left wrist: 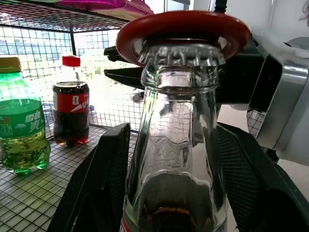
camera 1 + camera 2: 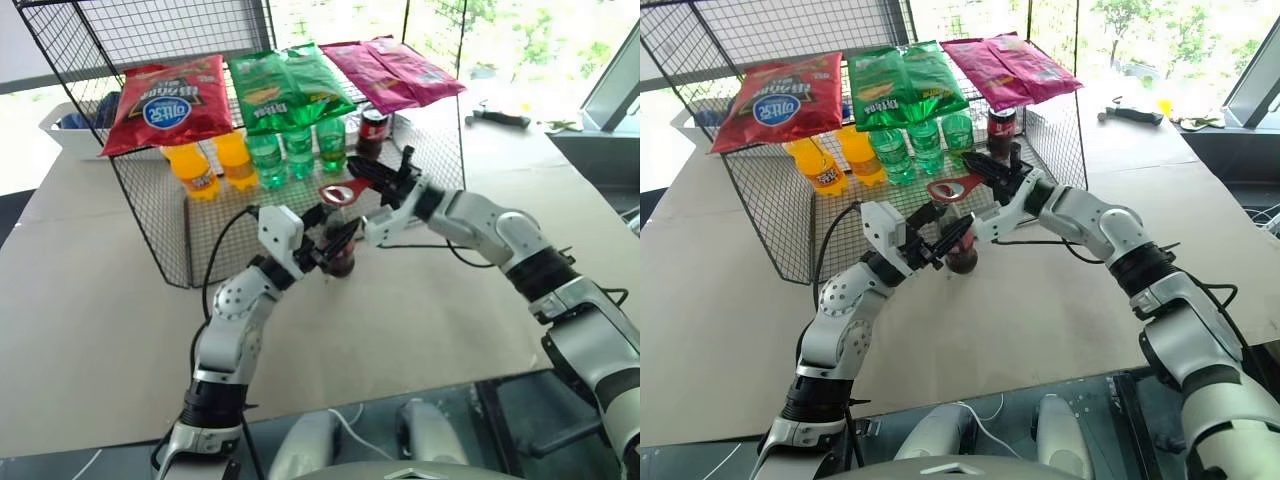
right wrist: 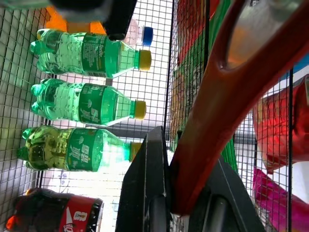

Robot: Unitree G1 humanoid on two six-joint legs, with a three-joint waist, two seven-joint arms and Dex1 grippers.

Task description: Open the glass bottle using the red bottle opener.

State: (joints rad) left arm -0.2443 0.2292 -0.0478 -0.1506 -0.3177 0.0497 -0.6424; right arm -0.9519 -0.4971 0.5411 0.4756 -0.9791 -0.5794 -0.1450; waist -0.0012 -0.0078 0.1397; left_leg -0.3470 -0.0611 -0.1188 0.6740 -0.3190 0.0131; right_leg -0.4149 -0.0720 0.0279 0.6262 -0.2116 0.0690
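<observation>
text: none legible | labels on green bottles (image 3: pixel 82 102) and snack bags (image 2: pixel 165 103) unreadable

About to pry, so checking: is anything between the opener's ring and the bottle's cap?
Nothing visible: the red bottle opener already rings the cap of the glass bottle, with no gap showing.

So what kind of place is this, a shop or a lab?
Probably a lab's mock-up of a shop: a wire rack with snack bags and green plastic bottles stands on a paper-covered table, with tools lying by big windows.
</observation>
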